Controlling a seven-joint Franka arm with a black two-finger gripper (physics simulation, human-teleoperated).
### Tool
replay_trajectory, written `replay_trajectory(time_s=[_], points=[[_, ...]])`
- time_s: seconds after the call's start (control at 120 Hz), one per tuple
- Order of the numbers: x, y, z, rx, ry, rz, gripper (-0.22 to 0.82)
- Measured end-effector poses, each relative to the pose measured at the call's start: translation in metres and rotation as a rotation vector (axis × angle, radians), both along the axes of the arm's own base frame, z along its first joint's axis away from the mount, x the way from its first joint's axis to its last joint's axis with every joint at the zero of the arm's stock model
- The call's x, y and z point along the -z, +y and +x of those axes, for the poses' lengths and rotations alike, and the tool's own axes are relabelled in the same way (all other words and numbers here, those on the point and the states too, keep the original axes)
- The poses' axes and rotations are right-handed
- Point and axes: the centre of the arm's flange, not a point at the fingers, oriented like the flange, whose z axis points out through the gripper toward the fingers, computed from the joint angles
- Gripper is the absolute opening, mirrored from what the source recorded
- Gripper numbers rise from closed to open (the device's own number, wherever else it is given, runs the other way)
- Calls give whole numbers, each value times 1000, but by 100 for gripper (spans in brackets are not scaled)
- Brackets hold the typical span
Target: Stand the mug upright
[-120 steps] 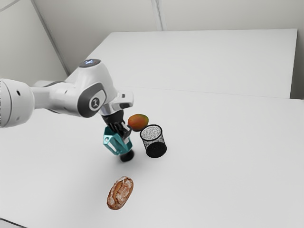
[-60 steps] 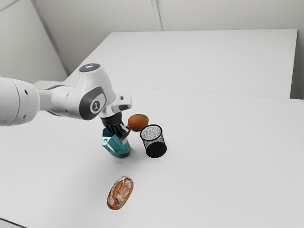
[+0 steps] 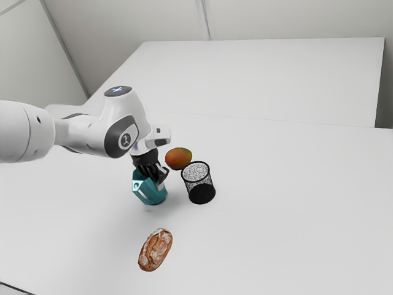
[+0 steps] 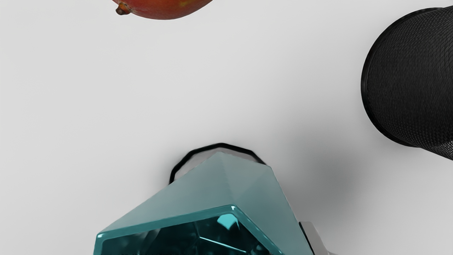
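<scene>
Teal faceted mug (image 3: 147,189) is tilting at the exterior view's left of the black wire-mesh pencil cup (image 3: 199,184), its mouth facing up toward the hand. The gripper (image 3: 153,179) is holding the mug between its fingers. The pencil cup is standing upright. The crusty bread loaf (image 3: 155,249) is lying on the pencil cup's exterior-camera side, toward the exterior view's left, and the red-orange mango (image 3: 178,158) is resting near the cup's far side.
</scene>
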Motion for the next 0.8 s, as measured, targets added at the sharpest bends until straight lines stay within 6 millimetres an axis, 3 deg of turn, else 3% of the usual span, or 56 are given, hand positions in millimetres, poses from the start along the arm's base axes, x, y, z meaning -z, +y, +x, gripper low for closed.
replay_trajectory(time_s=[0.8], points=[[-9,0,0,16,-15,-9,37]])
